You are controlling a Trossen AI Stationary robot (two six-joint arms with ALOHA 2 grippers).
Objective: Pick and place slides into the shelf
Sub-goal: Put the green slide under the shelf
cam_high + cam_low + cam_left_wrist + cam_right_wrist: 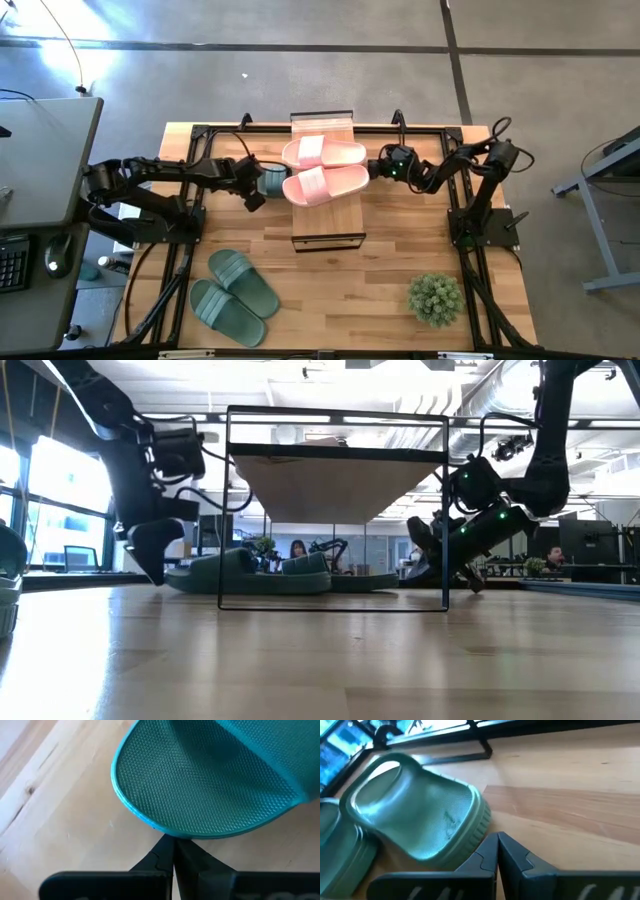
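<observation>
Slides: a green one point(210, 785) lies just ahead of my closed, empty left claw point(173, 851); another green one point(420, 815) sits beside my closed, empty right claw point(497, 845), under the shelf point(322, 205).

At the bottom centre of the frame the right gripper point(497, 851) shows its two dark fingers pressed together, tips touching, over the light wooden tabletop point(570, 805). Just left of the tips lies a sage-green slide point(420, 815), its wide strap arching up at the left and its ribbed sole edge right beside the fingertips. A second green slide point(337, 845) sits at the far left edge, touching the first. A thin black metal frame point(465, 751) runs across the upper left.
</observation>
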